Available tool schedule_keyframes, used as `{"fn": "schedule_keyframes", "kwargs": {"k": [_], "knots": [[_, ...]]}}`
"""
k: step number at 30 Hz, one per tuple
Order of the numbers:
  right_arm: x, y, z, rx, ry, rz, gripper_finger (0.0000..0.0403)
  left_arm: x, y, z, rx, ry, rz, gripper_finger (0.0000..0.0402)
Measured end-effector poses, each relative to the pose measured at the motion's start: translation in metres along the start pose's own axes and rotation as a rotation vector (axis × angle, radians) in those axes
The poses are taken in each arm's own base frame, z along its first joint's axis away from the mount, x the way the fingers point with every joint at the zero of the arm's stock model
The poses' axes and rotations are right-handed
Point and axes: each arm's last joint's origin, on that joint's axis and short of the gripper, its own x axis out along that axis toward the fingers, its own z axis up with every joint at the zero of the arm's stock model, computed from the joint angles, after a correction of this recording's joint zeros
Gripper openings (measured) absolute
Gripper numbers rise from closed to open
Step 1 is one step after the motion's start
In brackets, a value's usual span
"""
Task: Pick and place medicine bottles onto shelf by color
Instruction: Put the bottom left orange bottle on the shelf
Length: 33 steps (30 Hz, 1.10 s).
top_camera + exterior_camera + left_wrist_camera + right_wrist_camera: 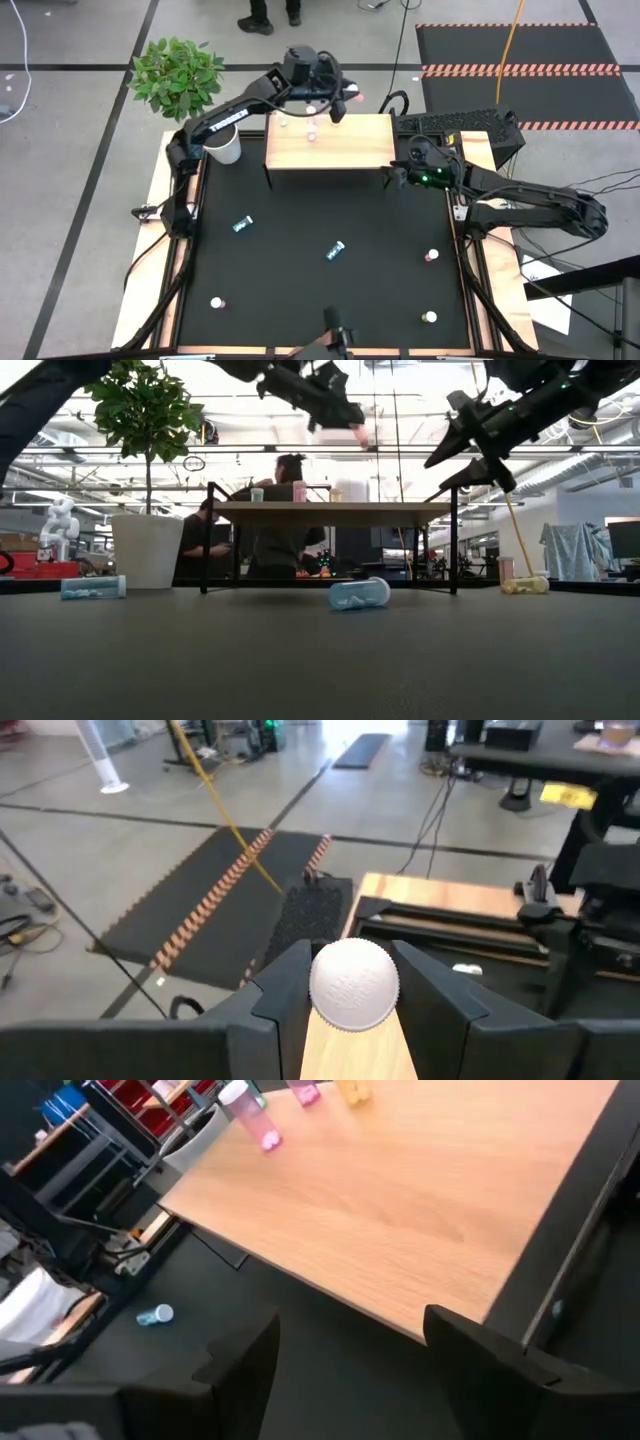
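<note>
Your left gripper clamped a pink bottle, cap toward its wrist, over the shelf near the table's far edge; your right gripper waited wide open.

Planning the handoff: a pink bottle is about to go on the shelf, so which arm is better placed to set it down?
Left. Its pincer already grips the bottle above the shelf, near the bottles standing there. The right pincer hangs open and empty beside the shelf's edge.
</note>
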Motion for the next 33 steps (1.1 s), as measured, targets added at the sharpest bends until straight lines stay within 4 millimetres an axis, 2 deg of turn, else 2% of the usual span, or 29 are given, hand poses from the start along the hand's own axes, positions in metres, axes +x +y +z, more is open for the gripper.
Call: {"fn": "schedule_keyframes", "kwargs": {"k": [3,7,9,16,26,33], "knots": [[0.003,-0.001,-0.001,0.017,0.008,-0.01,0.0247,0.019,0.002,-0.007,0.012,0.023,-0.014,0.0131],[0.002,-0.001,-0.001,0.022,0.009,-0.01,0.0247,0.039,0.005,-0.001,0.048,0.024,-0.023,0.0131],[0.0,-0.001,0.0,0.023,0.004,-0.006,0.0247,0.048,0.006,-0.008,0.056,0.0,-0.018,0.0131],[-0.007,0.001,0.002,0.023,-0.045,-0.008,0.0247,0.051,0.015,-0.037,0.047,0.208,-0.021,0.0131],[-0.008,0.001,0.002,0.02,-0.05,-0.002,0.0247,0.054,0.016,-0.04,0.175,0.212,-0.021,0.0131],[-0.008,0.002,0.003,0.024,-0.05,0.003,0.0247,0.063,0.01,-0.049,0.161,0.23,-0.061,0.0131]]}}
